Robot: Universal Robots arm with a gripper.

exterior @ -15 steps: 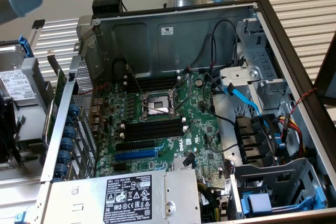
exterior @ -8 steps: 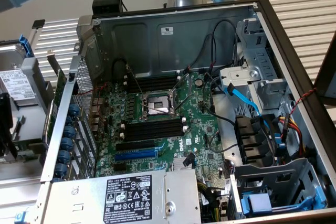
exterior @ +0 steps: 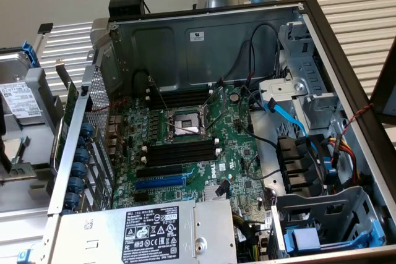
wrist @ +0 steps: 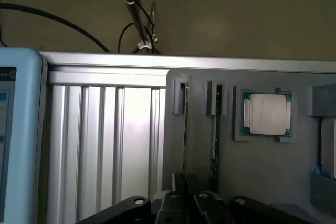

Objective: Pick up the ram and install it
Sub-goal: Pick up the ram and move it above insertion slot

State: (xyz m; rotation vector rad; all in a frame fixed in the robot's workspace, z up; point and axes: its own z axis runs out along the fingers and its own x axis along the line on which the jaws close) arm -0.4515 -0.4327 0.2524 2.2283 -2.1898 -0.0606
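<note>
Gripper (wrist: 185, 181) jaws nearly together, clamped on ram (wrist: 185, 129) standing on edge in grey holder (wrist: 257, 166). Second stick (wrist: 214, 140) just beside. CPU (wrist: 266, 114) near, in same holder.

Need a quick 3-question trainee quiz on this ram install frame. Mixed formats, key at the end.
1. True or false: the black memory slots on the motherboard stand empty.
2. What lies in the grey holder in the wrist view? A) a fan B) a processor chip C) a drive
3. Two sticks stand on edge in that holder. Which one is the gripper closed on?
Key: 1 true; 2 B; 3 the ram farther from the processor chip, not the second stick.
</note>
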